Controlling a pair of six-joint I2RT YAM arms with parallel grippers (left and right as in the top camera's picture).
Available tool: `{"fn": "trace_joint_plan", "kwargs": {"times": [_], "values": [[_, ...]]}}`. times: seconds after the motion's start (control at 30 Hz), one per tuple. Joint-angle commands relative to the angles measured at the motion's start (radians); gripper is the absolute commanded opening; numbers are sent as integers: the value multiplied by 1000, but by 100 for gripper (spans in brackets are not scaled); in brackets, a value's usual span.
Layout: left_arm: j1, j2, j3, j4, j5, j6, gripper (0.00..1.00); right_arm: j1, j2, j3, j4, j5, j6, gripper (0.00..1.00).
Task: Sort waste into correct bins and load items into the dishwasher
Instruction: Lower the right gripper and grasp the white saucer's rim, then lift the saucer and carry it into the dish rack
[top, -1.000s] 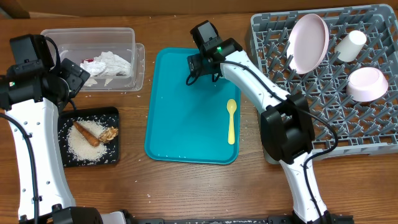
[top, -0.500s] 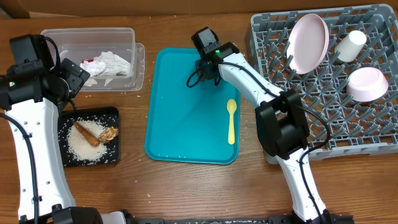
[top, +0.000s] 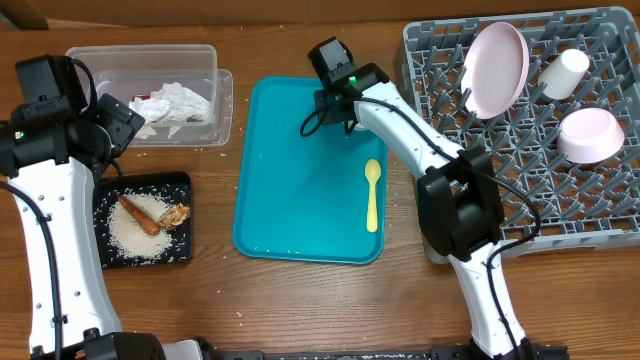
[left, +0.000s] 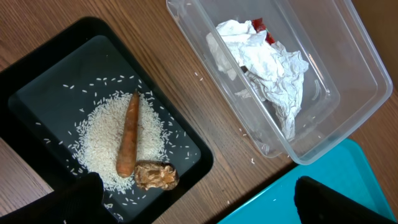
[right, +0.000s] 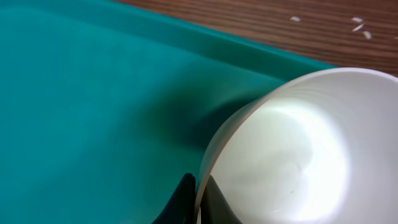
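1. The right pincer (top: 335, 108) is pinched shut on the rim of the whitish bowl (right: 280, 155). The bowl sits at the far edge of the teal tray (top: 290, 190). The left pincer (left: 199, 205) is wide open and holds nothing. It hangs off to the left of the teal tray.
2. The big grey dish rack (top: 530, 200) stands just right of the teal tray. Three things are already in it: the pink plate (top: 497, 68) standing on its edge, the pink bowl (top: 590, 135), and the small white cup (top: 565, 72) lying on its side.
3. The clear tub (top: 120, 65) is left of the teal tray, on the far side. The crumpled napkin (top: 180, 103) and the dark-red wrapper (left: 260, 25) are inside it.
4. The black tray (left: 43, 74) is left of the teal tray, on the near side. It holds the pile of rice (left: 99, 137). The carrot stick (left: 129, 144) lies on the rice, and the brown chunk (left: 157, 176) is right by the end of the stick.
5. The yellow spoon (top: 372, 195) lies on the teal tray, near its right edge. It is not in the rack yet.
6. A few loose grains lie on the table just left of the teal tray, by the tub.
7. I think most of the job is done. The whitish bowl and the spoon are left to load, and maybe the stray grains need picking up.
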Motion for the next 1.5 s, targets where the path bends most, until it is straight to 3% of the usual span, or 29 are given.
{"fn": "trace_joint_plan", "kwargs": {"times": [0.0,0.2,0.37,0.57,0.7,0.93,1.1,1.23,1.3,1.47], "values": [[0,5,2,1,-17,-18,100,2,-128,9,-14,0,52,4],[0,5,2,1,-16,-18,100,-25,-337,9,-141,0,149,4],[0,5,2,1,-16,-18,100,-141,-507,9,-312,-2,275,4],[0,5,2,1,-17,-18,100,-435,-600,8,-473,-198,298,4],[0,5,2,1,-16,-18,100,-668,-603,3,-515,-427,229,4],[0,6,2,1,-17,-18,100,-980,-603,-108,-444,-929,-2,4],[0,6,2,1,-17,-18,100,-1066,-603,-304,-320,-1177,-72,4],[-2,6,2,1,-16,-18,100,-1081,-603,-486,-93,-1399,-74,4],[-1,6,2,1,-17,-18,100,-1081,-603,-550,2,-1476,-68,4],[-1,6,2,1,-16,-18,100,-1081,-602,-642,89,-1434,6,4]]}}
